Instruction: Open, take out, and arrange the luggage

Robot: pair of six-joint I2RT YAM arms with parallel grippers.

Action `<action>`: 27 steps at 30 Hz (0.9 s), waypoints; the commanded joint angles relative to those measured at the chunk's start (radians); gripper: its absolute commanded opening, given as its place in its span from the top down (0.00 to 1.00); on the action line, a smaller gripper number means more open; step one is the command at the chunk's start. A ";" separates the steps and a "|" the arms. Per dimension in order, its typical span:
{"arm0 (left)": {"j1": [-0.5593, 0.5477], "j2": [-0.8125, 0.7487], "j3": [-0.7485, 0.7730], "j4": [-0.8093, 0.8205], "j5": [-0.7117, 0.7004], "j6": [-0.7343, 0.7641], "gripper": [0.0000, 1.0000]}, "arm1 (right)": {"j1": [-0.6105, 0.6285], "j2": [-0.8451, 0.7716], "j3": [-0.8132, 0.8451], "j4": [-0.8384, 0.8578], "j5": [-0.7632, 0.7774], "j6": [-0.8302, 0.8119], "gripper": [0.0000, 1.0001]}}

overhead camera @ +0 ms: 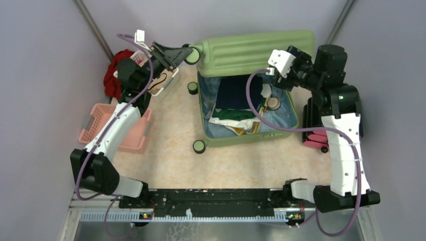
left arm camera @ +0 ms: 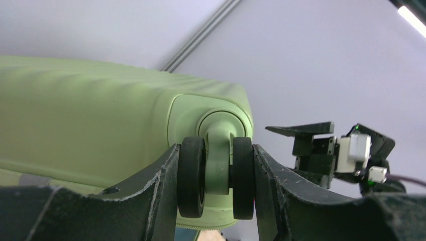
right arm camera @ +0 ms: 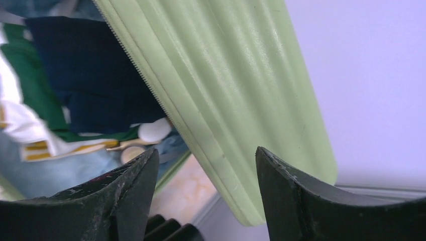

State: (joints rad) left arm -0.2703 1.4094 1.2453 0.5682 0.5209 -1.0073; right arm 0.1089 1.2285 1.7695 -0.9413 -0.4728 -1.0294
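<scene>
The sage-green luggage (overhead camera: 256,47) lies open on the floor, its ribbed lid partly raised and tilted over the back of the base. The base (overhead camera: 241,138), lined in light blue, holds a navy garment (overhead camera: 238,93) and green and white clothes (overhead camera: 233,118). My left gripper (overhead camera: 188,54) is shut on the lid's top-left caster wheel (left arm camera: 193,175), one finger against each black tyre (left arm camera: 216,175). My right gripper (overhead camera: 291,75) hangs at the lid's right end. It is open (right arm camera: 205,150), with the lid's ribbed edge (right arm camera: 236,100) showing in the gap and neither finger touching it.
A pink basket (overhead camera: 118,128) stands at the left. Behind it is a white basket (overhead camera: 163,80) next to red cloth (overhead camera: 114,73). Black-and-pink cases (overhead camera: 314,125) sit right of the luggage under the right arm. Grey walls close in at the back and both sides.
</scene>
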 commanded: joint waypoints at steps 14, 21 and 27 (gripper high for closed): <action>0.028 0.114 0.158 0.025 -0.124 -0.105 1.00 | 0.175 0.058 -0.191 0.524 0.447 -0.210 0.49; 0.042 0.118 0.165 0.019 -0.136 -0.115 1.00 | 0.195 0.119 -0.147 0.609 0.467 -0.230 0.86; 0.060 0.130 0.161 0.038 -0.134 -0.141 0.98 | 0.196 0.164 -0.080 0.643 0.463 -0.228 1.00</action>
State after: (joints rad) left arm -0.2344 1.5318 1.3804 0.5785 0.3912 -1.1503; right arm 0.2985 1.3426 1.6123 -0.3923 -0.0177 -1.2976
